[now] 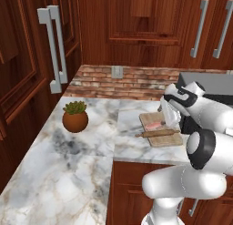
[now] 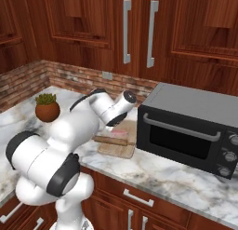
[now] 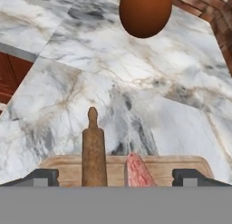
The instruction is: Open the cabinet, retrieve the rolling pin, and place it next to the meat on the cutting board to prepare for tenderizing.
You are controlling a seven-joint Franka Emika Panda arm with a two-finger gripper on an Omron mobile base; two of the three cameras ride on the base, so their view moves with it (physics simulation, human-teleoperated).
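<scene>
The rolling pin (image 1: 157,133), a slim light-brown wooden cylinder with a narrow knob at each visible end, lies flat on the cutting board (image 1: 170,140), its long axis roughly parallel to the board's short edge nearest the robot. Just beside it, on the side nearer the brick backsplash (image 1: 132,80), rests the meat (image 1: 154,125), a small flat pinkish-red slab; the two lie close and nearly parallel, and whether they touch cannot be told. In the hand view the rolling pin (image 3: 94,150) and the meat (image 3: 138,170) both run away from the camera between the two dark fingertips (image 3: 43,177), which stand spread wide with nothing between them. The gripper (image 3: 116,177) thus hovers directly over the board, its opening set across the pin's long axis, and the pin lies below, toward the left fingertip. Judged from this arrangement, the placement appears complete, and the coming move is presumably a straight retreat upward, clear of both objects. The thin, light tan board sits on the grey-white marble countertop (image 1: 68,160), beside a black microwave (image 2: 188,126). A round brown pot holding a green plant (image 1: 75,118) stands well apart on the counter, and the cabinet (image 1: 27,69) rises at the left.
</scene>
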